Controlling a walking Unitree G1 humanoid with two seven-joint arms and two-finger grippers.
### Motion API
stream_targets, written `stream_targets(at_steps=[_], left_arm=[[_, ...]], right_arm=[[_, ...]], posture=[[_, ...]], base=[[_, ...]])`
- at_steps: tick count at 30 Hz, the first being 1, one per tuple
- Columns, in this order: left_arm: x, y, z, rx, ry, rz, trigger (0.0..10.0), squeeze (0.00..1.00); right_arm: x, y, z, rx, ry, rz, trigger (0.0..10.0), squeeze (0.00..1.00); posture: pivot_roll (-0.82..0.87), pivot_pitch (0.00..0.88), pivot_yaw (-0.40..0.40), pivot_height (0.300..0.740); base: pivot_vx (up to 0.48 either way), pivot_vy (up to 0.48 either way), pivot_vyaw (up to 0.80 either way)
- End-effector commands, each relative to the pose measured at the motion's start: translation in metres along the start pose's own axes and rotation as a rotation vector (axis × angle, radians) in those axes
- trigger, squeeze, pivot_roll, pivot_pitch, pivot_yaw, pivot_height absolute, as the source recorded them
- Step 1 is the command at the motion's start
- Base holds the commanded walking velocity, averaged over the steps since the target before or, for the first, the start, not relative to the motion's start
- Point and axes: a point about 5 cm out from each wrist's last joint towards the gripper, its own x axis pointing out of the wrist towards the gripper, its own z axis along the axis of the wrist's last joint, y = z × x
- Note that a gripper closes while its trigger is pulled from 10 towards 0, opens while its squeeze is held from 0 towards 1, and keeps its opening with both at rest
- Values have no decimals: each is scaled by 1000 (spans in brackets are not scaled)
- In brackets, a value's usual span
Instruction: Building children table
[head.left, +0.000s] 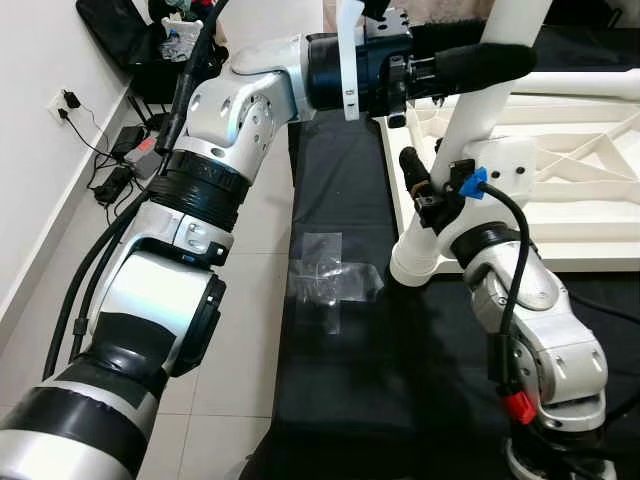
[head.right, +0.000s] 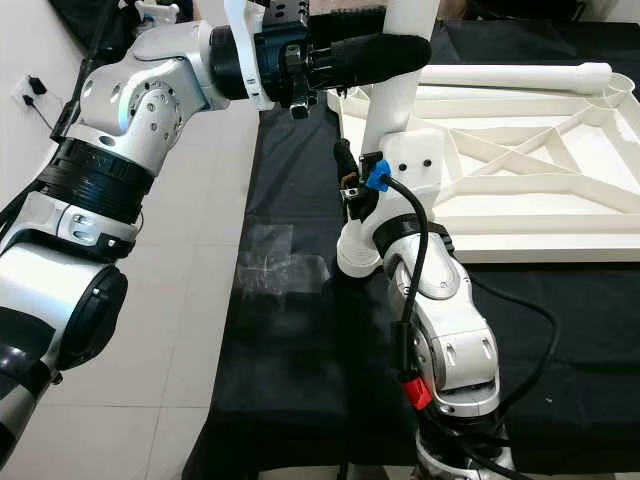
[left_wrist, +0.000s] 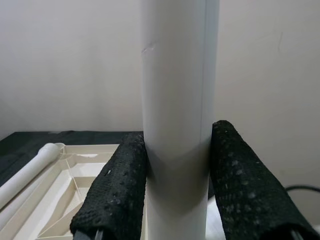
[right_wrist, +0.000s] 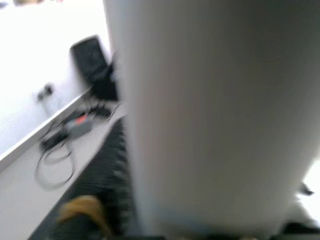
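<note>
A white table leg (head.left: 470, 110) stands tilted, its wide lower end (head.left: 412, 265) resting on the black cloth (head.left: 340, 390) beside the corner of the upside-down white tabletop (head.right: 520, 190). My left gripper (head.left: 520, 55) reaches across from the left and is shut on the leg high up. In the left wrist view both black fingers (left_wrist: 115, 190) press its sides. Lower down, my right gripper (head.left: 425, 190) hugs the leg, with one black finger (head.right: 342, 155) lying along its left side. The leg (right_wrist: 210, 115) is a close blur in the right wrist view.
A second white leg (head.right: 510, 75) lies along the far edge of the tabletop. Crossed strips of clear tape are stuck on the cloth left of the standing leg. Tiled floor (head.left: 240, 330), cables and a wall socket (head.left: 65, 100) are at the left.
</note>
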Motion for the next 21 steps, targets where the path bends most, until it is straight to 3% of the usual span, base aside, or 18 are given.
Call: stream_targets(at_steps=[1,2,3,5,9,11,14,15,16,17,21], left_arm=[[2,-2,2,11,13,-23,0,0],[1,-2,1,12,13,-27,0,0],[1,-2,1,12,13,-27,0,0],[1,-3,1,11,13,-40,0,0],[1,-4,1,11,14,-44,0,0],[2,-5,1,10,12,-54,0,0],[3,-6,0,8,11,-60,0,0],[4,-6,0,7,10,-66,0,0],[4,-7,0,5,10,-71,0,0],[4,-8,-1,2,9,-76,0,0],[5,-9,-2,-4,11,-85,0,0]], right_arm=[[0,3,-3,28,5,63,10000,1000],[0,-3,4,48,-39,138,10000,1000],[0,-3,4,48,-39,138,10000,1000],[-2,-23,21,3,-105,289,10000,1000],[-3,-30,25,-28,-113,331,10000,1000],[-12,-46,32,-97,-98,490,10000,1000],[-16,-53,34,-114,-81,565,10000,1000],[-19,-58,35,-125,-64,636,10000,910],[-19,-62,36,-146,-48,673,10000,514],[-19,-66,39,-139,-44,717,10000,0],[-16,-73,44,-115,-52,772,10000,0]], posture=[[15,258,60,740],[18,262,61,740],[18,262,61,740],[21,264,62,740],[21,265,62,740],[24,266,63,740],[24,267,65,740],[24,267,66,740],[30,268,67,740],[32,268,68,740],[34,269,69,740]], base=[[0,0,0],[0,0,0],[0,0,0],[0,0,0],[0,0,0],[0,0,0],[0,0,0],[0,0,0],[0,0,0],[0,0,0],[0,0,0]])
